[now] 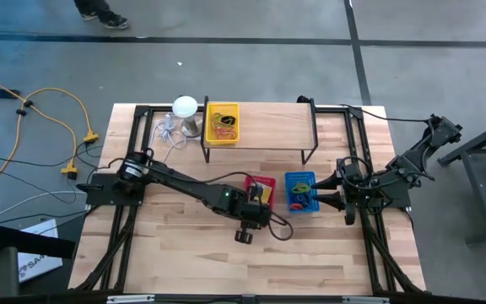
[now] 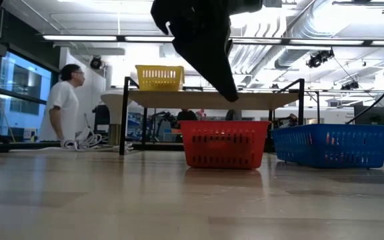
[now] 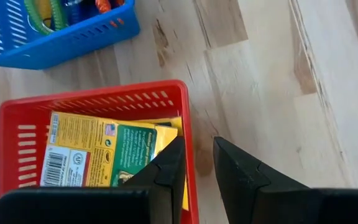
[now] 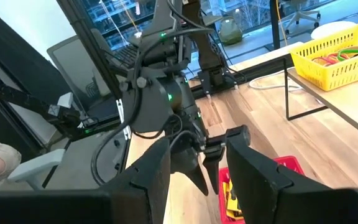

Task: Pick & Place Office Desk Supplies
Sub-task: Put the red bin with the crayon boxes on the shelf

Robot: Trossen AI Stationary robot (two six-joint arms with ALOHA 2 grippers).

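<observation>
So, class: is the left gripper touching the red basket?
Apart. The low view shows the left gripper hanging above the red basket, with background visible between them.

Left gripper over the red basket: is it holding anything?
No. The left gripper hangs empty over the red basket's rim, with only a small gap between its fingers. The yellow-and-green card box lies inside the basket.
</observation>
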